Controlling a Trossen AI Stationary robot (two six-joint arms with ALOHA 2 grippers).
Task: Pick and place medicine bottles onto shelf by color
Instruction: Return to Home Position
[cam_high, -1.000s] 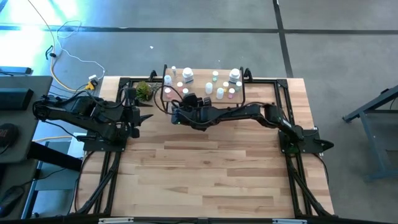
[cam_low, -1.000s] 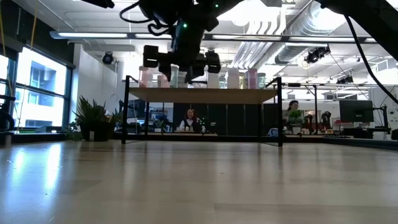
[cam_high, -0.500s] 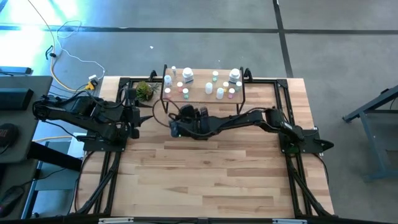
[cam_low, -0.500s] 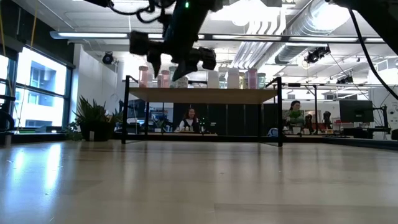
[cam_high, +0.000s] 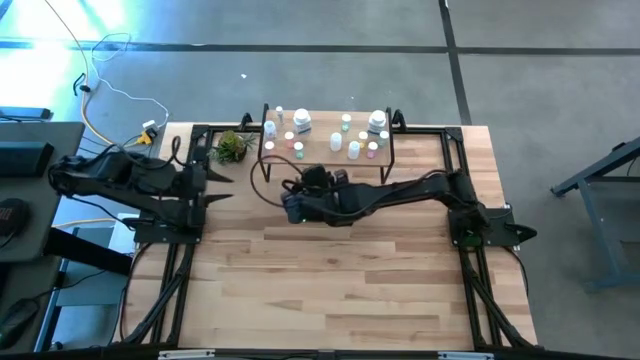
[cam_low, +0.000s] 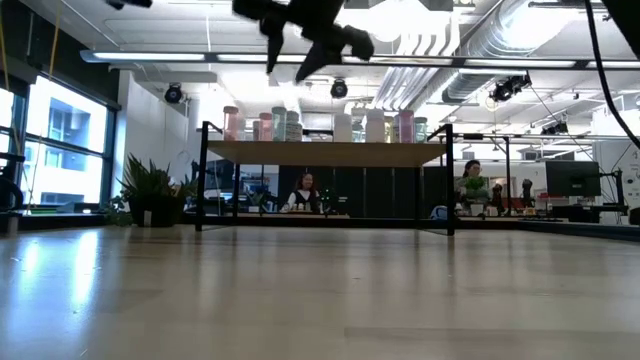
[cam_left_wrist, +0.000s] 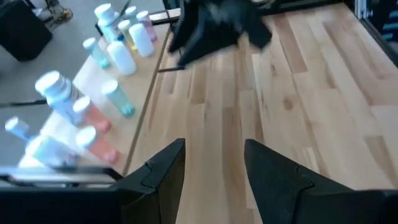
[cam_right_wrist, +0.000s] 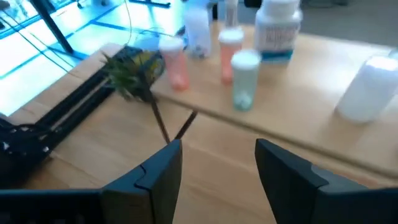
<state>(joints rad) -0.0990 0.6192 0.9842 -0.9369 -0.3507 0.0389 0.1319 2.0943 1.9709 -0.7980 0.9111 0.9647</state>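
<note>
The shelf (cam_high: 318, 132) stands at the table's far edge on thin black legs. Several small bottles stand upright on its plank. They include pink ones (cam_right_wrist: 177, 62), a green one (cam_right_wrist: 244, 78), a wide white jar (cam_right_wrist: 278, 28) and a plain white bottle (cam_right_wrist: 370, 87). My right gripper (cam_high: 288, 205) hovers open and empty in front of the shelf, higher than the plank in the low view (cam_low: 310, 45). Its fingertips (cam_right_wrist: 217, 146) have nothing between them. My left gripper (cam_high: 220, 183) waits open and empty near the table's left side, fingertips (cam_left_wrist: 211, 146) apart over bare wood.
A small green potted plant (cam_high: 232, 146) stands on the table just left of the shelf. Black frame rails (cam_high: 170, 260) run along the table's left and right sides. The wooden tabletop (cam_high: 340, 290) stretches wide between the shelf and the near edge.
My right gripper has drawn back from the shelf toward the table's near edge. It has risen from plank height to well above the bottles, staying open and empty. My left gripper has pulled back a little toward the table's left edge and rolled. The bottles have not moved.
</note>
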